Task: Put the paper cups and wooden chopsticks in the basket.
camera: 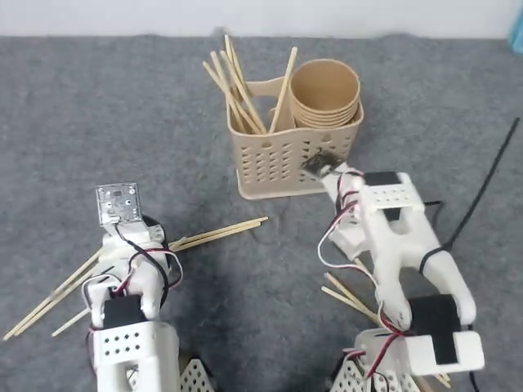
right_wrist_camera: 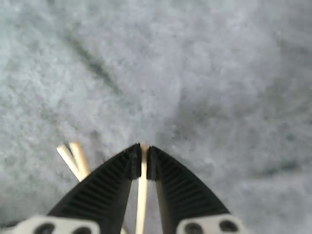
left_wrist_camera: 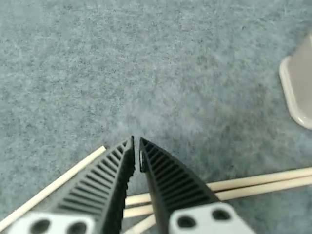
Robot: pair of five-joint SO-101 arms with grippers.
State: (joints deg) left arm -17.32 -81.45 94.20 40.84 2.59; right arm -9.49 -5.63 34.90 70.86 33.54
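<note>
On grey carpet (camera: 122, 106), right fingers (right_wrist_camera: 112, 180) pinch 1 pale wooden chopstick (right_wrist_camera: 142, 195); left fingers (left_wrist_camera: 112, 175) together, empty.

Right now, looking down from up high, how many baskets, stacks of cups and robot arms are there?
Basket: 1
Stack of paper cups: 1
Robot arms: 2
Total: 4
</note>
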